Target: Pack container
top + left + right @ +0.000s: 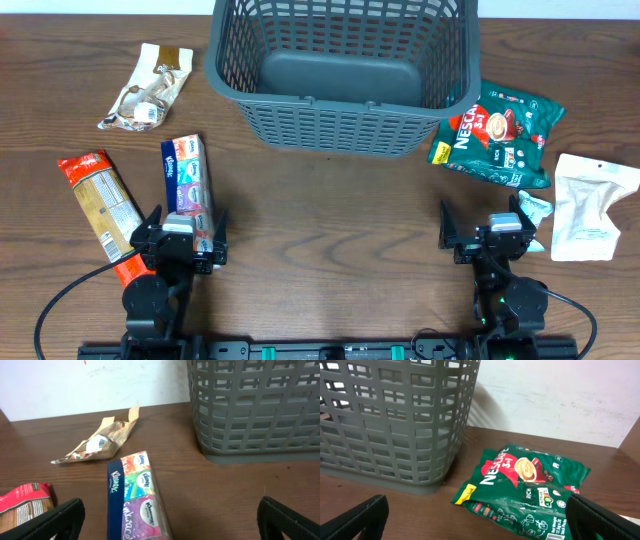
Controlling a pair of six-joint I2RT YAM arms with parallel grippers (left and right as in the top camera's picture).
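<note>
The dark grey lattice container (345,125) stands empty at the table's back centre; it also shows in the left wrist view (250,410) and the right wrist view (395,420). My left gripper (180,243) is open and empty over the near end of a Kleenex tissue pack (186,180), which lies between its fingers in the left wrist view (137,495). My right gripper (488,238) is open and empty, just in front of a green Nescafe packet (497,135), also in the right wrist view (525,490).
A red and tan snack packet (102,212) lies at the left, seen also in the left wrist view (22,505). A brown crumpled wrapper (148,88) lies at the back left. A white pouch (592,205) and a small teal sachet (535,208) lie at the right.
</note>
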